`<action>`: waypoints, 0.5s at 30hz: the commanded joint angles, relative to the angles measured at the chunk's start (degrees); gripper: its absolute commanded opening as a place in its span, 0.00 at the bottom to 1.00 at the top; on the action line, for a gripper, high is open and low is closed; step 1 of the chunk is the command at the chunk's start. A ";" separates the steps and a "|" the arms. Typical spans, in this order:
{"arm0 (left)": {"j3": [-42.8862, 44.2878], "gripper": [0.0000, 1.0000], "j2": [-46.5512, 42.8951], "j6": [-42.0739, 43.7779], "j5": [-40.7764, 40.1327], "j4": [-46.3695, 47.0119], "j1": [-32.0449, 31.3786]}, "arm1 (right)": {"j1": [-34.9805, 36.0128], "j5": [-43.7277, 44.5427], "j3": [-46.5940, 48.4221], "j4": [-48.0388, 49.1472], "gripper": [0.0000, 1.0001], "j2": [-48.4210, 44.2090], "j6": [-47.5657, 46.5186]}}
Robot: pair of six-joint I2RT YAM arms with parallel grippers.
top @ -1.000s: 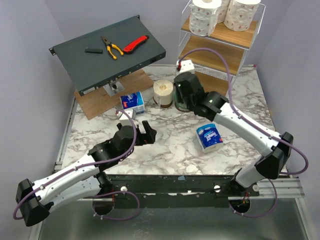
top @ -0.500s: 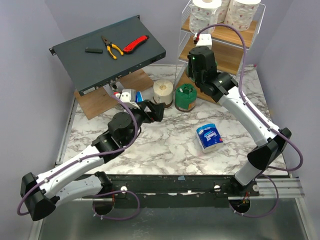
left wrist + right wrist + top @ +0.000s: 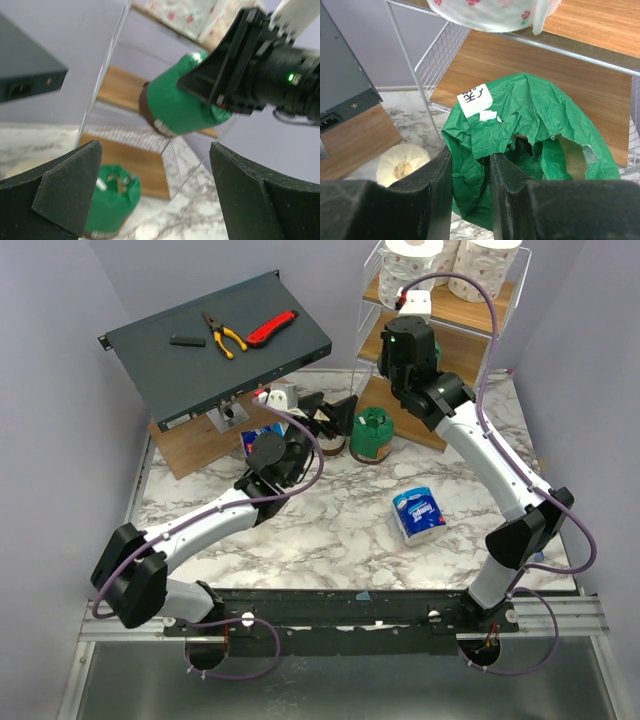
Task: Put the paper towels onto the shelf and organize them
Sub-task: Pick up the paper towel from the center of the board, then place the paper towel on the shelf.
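My right pincer (image 3: 470, 170) pinches a green-wrapped roll (image 3: 520, 125) by its crumpled top, hanging it just in front of the shelf (image 3: 490, 70). It sits below the top tier's wire rim and level with the middle board, which shows bare wood behind it. A wire upright stands close on the roll's left. My left pincer (image 3: 328, 408) hangs spread wide and holding nothing, high over the desk (image 3: 330, 530) near the shelf's foot. A second green roll (image 3: 372, 435) stands on the marble, with the one cream roll (image 3: 402, 162) just beside it. Two blue-and-white packs lie well apart: one (image 3: 418, 515) on open marble, one (image 3: 262, 432) half hidden behind my left arm. On the top tier, two printed white rolls (image 3: 410, 270) (image 3: 490, 265) show plainly, with a third (image 3: 447, 258) edging between them
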 commanded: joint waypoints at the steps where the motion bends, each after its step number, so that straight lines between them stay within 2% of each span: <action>1: 4.56 0.92 8.06 -0.14 9.42 15.06 3.12 | -0.24 2.46 3.33 4.28 0.30 1.37 -1.84; 8: 11.49 0.93 21.04 -2.67 18.02 23.43 4.73 | -1.02 2.90 3.26 5.06 0.31 2.73 -2.32; 15: 20.92 0.93 28.68 -2.13 17.29 19.44 5.13 | -1.97 2.89 3.17 6.18 0.31 3.26 -2.04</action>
